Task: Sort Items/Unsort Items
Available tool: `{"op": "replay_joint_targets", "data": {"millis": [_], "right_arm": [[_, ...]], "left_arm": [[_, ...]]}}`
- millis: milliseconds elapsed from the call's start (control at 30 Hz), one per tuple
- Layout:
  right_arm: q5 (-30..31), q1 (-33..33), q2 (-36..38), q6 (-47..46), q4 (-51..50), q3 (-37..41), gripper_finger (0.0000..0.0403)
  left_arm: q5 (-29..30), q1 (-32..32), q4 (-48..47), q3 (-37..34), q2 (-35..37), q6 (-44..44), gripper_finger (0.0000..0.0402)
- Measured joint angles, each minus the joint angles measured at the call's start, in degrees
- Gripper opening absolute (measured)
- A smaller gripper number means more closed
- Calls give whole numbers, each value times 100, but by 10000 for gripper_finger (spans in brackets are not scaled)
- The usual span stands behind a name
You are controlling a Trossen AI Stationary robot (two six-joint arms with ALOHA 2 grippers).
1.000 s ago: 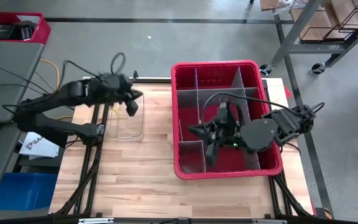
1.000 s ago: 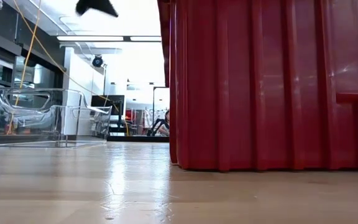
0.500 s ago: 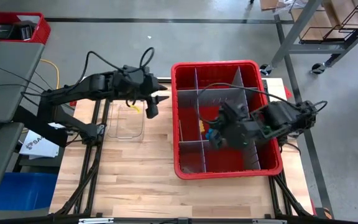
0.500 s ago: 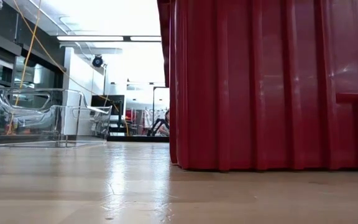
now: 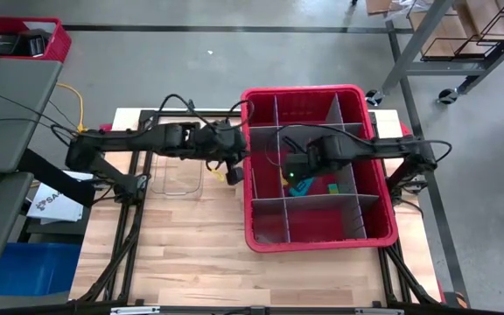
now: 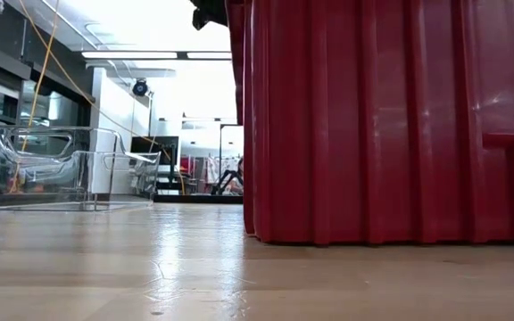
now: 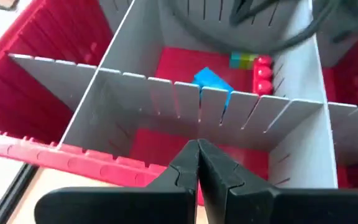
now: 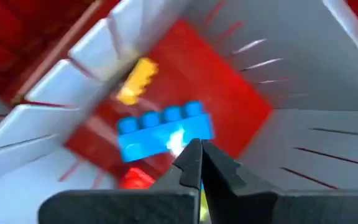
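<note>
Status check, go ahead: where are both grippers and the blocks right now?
Left gripper shut, empty, at the red bin's left wall. Right gripper shut, empty, over the blue block and yellow block. Grey dividers crowd access.

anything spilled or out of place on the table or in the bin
Nothing stands out. The red bin sits square on the table, its grey dividers upright, and the blue brick lies inside a compartment.

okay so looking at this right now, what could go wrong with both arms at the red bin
1. The left gripper is shut at the bin's left wall; pushing on, it might hit the rim or a grey divider.
2. The right gripper, shut, hangs well above the blue brick; dropping with jaws shut could shove it instead of gripping it.
3. Both arms meet over the bin's left side, so they could collide.
</note>
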State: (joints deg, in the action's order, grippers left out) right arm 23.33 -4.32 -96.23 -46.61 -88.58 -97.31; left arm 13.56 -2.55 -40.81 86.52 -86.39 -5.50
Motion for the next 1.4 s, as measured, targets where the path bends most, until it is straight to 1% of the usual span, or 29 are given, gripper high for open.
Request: {"op": "replay_joint_targets", "data": {"millis": [67,133,200,267,333,467,600,667,733,833,967,1100,1200,1267,1333,1400], "right_arm": [[-347,153,30,269,511,257,0],[-680,234,29,537,1099,497,0],[-794,256,22,621,1658,787,0],[-827,275,22,445,2003,1047,0],[-870,282,22,294,2226,1262,0],[-939,282,22,155,2958,1585,0],[-1006,282,0,64,3936,1836,0],[-1005,282,-33,-67,4300,1905,0],[-997,282,-95,-164,4633,1930,0],[-1024,287,-211,-201,5025,1930,0],[-1148,285,-386,-243,5690,1941,0],[-1213,282,-463,-225,6337,1941,0],[-1512,282,-383,54,6214,1941,0],[-1648,229,-195,263,6050,1941,0],[-1635,129,69,467,5760,1842,0],[-1491,14,354,741,5417,1593,0]], "left_arm": [[-30,119,43,6,-13,51,1],[-92,234,-2,11,-9,287,1],[-100,299,-258,11,-1,488,1],[17,298,-555,-40,28,589,1],[143,287,-717,-283,181,623,1],[154,240,-490,-1294,817,371,0],[218,238,-158,-2559,1826,-396,0],[224,276,-149,-3094,2351,-861,0],[223,341,-210,-3506,2849,-1280,0],[226,452,-324,-3915,3556,-1800,0],[450,567,-617,-4109,4261,-2196,0],[794,601,-716,-4113,4715,-2258,0],[844,601,-608,-4092,4860,-2239,0],[844,601,-533,-4018,4862,-2168,0],[837,601,-529,-4004,4799,-2083,0],[810,601,-446,-4004,4711,-1992,0]]}}
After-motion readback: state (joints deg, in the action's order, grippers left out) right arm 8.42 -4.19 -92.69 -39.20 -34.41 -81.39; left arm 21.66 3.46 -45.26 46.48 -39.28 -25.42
